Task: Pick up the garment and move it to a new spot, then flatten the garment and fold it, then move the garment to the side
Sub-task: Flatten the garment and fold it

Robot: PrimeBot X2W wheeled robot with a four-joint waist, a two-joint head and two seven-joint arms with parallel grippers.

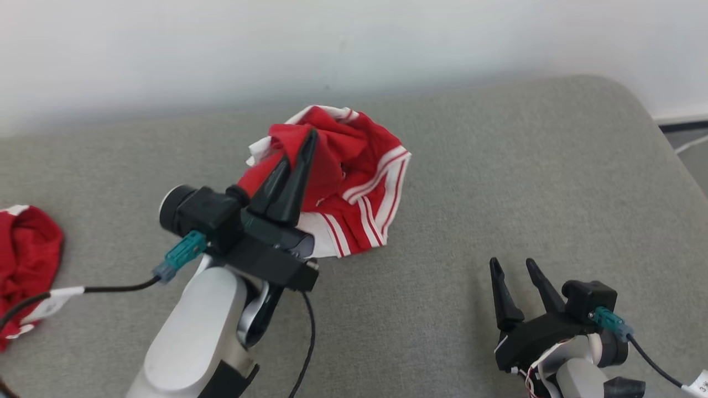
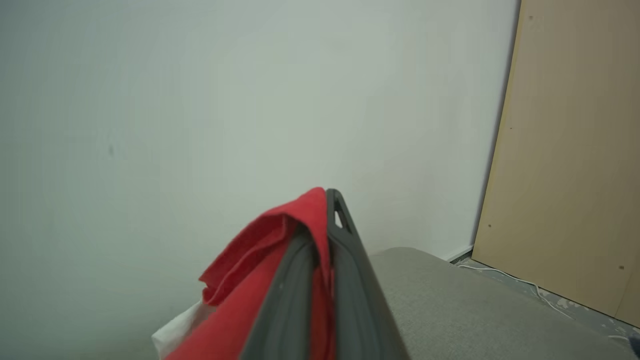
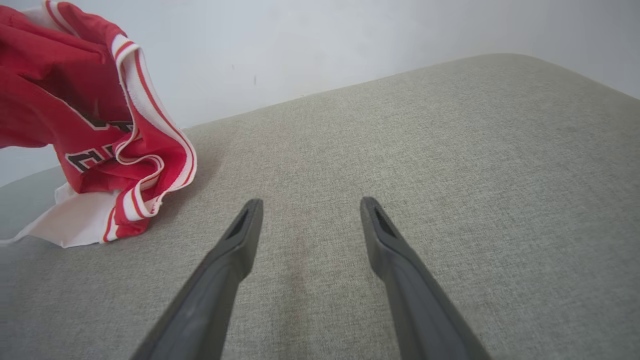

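Garment (image 1: 365,166), red with white stripes, hangs bunched from left claw (image 1: 300,146), whose 2 fingers are pinched together on the fabric. Its lower edge touches the grey upholstered surface (image 1: 498,166). Right claw (image 1: 511,262) is spread apart, holding nothing, above the surface.

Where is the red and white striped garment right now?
In the head view, near the centre, the garment hangs bunched from the shut left gripper. Its lower edge is on the grey cushion, up-left of the open right gripper.
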